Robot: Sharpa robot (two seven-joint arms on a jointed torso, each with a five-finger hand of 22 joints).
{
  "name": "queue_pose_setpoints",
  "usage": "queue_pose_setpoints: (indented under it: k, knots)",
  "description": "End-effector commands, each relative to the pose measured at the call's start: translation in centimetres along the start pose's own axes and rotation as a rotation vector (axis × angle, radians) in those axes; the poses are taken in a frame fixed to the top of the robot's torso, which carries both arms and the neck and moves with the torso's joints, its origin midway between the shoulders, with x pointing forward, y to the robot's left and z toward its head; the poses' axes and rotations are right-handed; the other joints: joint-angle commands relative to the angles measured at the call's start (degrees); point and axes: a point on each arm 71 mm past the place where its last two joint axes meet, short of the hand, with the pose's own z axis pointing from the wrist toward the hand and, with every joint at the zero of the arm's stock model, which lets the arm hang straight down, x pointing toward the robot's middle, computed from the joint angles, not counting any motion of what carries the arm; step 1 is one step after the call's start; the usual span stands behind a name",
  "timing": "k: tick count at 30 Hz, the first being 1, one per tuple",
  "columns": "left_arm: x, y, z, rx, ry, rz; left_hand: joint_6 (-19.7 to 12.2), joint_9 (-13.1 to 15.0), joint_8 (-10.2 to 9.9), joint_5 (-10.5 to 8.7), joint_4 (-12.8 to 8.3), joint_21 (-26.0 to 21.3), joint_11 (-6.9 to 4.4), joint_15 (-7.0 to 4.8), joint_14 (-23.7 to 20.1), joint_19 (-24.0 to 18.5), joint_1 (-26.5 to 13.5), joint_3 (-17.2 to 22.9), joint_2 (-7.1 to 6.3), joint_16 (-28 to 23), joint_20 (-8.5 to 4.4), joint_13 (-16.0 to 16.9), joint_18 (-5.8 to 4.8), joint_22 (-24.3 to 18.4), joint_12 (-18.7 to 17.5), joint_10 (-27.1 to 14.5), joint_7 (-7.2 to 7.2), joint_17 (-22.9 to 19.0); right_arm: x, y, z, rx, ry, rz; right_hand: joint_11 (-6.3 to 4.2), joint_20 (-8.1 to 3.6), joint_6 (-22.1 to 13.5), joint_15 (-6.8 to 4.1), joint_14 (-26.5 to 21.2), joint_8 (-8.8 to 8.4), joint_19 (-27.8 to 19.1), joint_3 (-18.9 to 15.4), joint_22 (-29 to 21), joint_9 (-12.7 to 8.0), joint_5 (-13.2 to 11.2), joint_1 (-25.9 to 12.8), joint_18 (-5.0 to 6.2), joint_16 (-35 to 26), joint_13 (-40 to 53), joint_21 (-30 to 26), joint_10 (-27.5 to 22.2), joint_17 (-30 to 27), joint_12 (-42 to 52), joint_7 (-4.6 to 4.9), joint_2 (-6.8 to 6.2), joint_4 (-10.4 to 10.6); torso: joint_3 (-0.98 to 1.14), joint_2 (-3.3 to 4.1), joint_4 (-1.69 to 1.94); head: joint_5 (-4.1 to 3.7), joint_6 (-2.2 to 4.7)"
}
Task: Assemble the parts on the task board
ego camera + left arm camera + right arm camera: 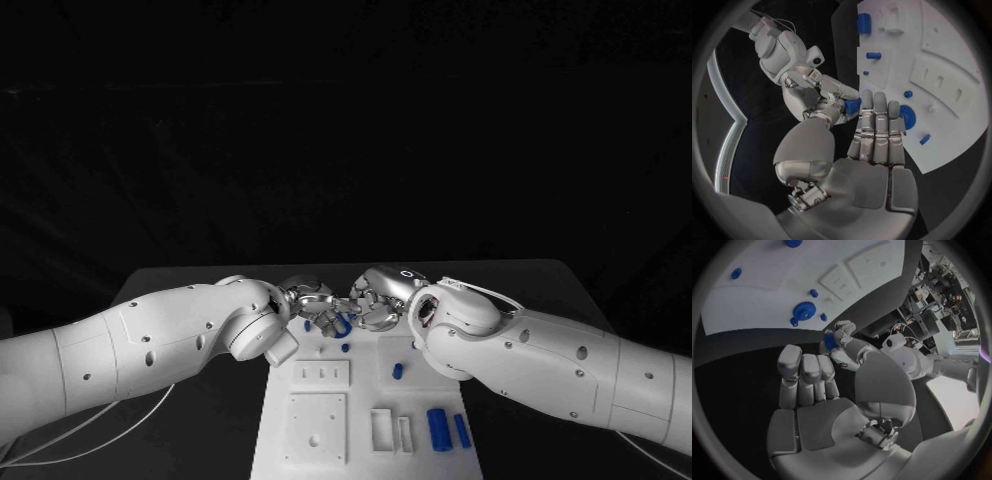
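1. Both hands meet above the far end of the task board (325,440), which lies on the black table (188,285)
2. Left hand (307,302): in the left wrist view its fingers (876,130) stand straight and close together, and its thumb tip lies against a small blue part (852,105)
3. Right hand (378,300): its fingertips touch the same blue part (829,341); its other fingers (807,372) are curled toward the palm
4. The part sits between the two hands, above the board's far edge. Which hand carries its weight cannot be told
5. On the board, far end: a round blue disc (907,116) with small blue pieces beside it
6. Mid-board: a short blue peg (398,371), just beside the right forearm
7. Near end: two blue cylinders (438,428) lie side by side, next to white rectangular blocks (382,428)
8. A white square plate with holes (316,425) lies at the board's near left
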Motion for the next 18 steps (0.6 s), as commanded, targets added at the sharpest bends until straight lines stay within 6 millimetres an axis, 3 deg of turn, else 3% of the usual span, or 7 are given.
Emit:
queue_pose_setpoints:
  k: [1, 7, 8, 9, 10, 18]
  knots:
    - [0.31, -0.26, 0.03, 0.004, 0.02, 0.007, 0.59, 0.08, 0.14, 0.62, -1.2, 0.39, -0.16, 0.1, -0.39, -0.41, 0.58, 0.26, 1.04, 0.43, -0.07, 0.16, -0.52, 0.97, -0.38, -0.16, -0.16, -0.15, 0.16, 0.17, 0.01, -0.005, 0.014, -0.014, -0.01, -0.44, 2.37, -0.4, 0.12, 0.09, 0.05, 0.11, 0.61, 0.82, 0.25, 0.14, 4.03, 0.03, -0.07, 0.19, 0.09, 0.02, -0.1, 2.07, -0.51, 0.21, -0.02, 0.0, -0.05, 0.01, 0.07]
    - [0.25, -0.23, 0.01, 0.004, 0.018, 0.006, 1.36, 0.12, 0.26, 2.89, -3.48, 0.51, -0.26, 0.09, -0.32, -0.5, 1.31, 1.05, 2.86, 0.68, -0.07, 0.44, -0.72, 0.96, -0.44, 0.1, -0.37, -0.37, 0.25, -0.05, 0.0, 0.003, 0.019, -0.017, -0.01, -0.44, 2.37, -0.4, 0.13, 0.09, 0.05, 0.14, 0.61, 0.82, 0.26, 0.13, 4.03, 0.02, -0.09, 0.19, 0.07, 0.01, -0.12, 2.07, -0.54, 0.26, -0.01, 0.04, -0.05, -0.04, -0.02]
    - [0.23, -0.21, 0.01, 0.004, 0.017, 0.006, 1.63, 0.14, 0.32, 2.73, -4.01, 0.54, -0.32, 0.06, -0.26, -0.52, 1.65, 1.57, 3.21, 0.77, -0.08, 0.51, -0.77, 0.95, -0.42, 0.22, -0.47, -0.41, 0.25, -0.11, -0.01, 0.005, 0.02, -0.017, -0.01, -0.44, 2.36, -0.4, 0.13, 0.08, 0.05, 0.14, 0.61, 0.83, 0.26, 0.13, 4.02, 0.02, -0.09, 0.19, 0.06, 0.01, -0.13, 2.08, -0.54, 0.27, -0.01, 0.04, -0.06, -0.04, -0.04]
    - [0.22, -0.19, 0.0, 0.002, 0.017, 0.006, 2.01, 0.19, 0.42, 0.21, -4.18, 0.57, -0.38, -0.01, -0.11, -0.4, 2.57, 3.54, 3.01, 0.91, -0.07, 0.6, -0.85, 0.89, -0.4, 0.43, -0.61, -0.45, 0.26, -0.17, 0.0, 0.007, 0.021, -0.018, -0.01, -0.44, 2.36, -0.4, 0.13, 0.08, 0.05, 0.15, 0.61, 0.83, 0.26, 0.12, 4.03, 0.02, -0.09, 0.18, 0.06, 0.01, -0.13, 2.08, -0.55, 0.29, -0.01, 0.05, -0.06, -0.03, -0.05]
    - [0.2, -0.16, -0.01, 0.001, 0.018, 0.006, 2.59, 0.35, 0.62, -0.1, -4.06, 0.62, -0.54, -0.08, 0.16, -0.33, 3.22, 5.64, 2.67, 1.15, -0.13, 0.73, -0.97, 0.87, -0.31, 0.79, -0.84, -0.48, 0.27, -0.21, 0.01, 0.008, 0.021, -0.018, -0.01, -0.44, 2.36, -0.4, 0.13, 0.08, 0.05, 0.15, 0.61, 0.83, 0.26, 0.12, 4.03, 0.01, -0.09, 0.18, 0.06, 0.01, -0.13, 2.08, -0.55, 0.3, -0.02, 0.05, -0.07, -0.02, -0.04]
    - [0.51, -0.39, 0.15, 0.004, 0.026, 0.008, 3.92, 1.16, 1.06, -0.06, -4.07, 1.08, -0.97, -0.35, 0.57, -0.34, 2.54, 8.35, 2.54, 2.02, -0.43, 1.26, -1.38, 1.06, 0.04, 1.88, -1.32, -0.4, 0.29, 0.01, 0.0, 0.004, 0.022, -0.017, -0.01, -0.44, 2.36, -0.4, 0.12, 0.06, 0.04, 0.22, 0.6, 0.84, 0.25, 0.08, 4.03, -0.01, -0.1, 0.16, 0.05, 0.0, -0.15, 2.08, -0.54, 0.45, -0.02, 0.07, 0.06, -0.07, -0.04]
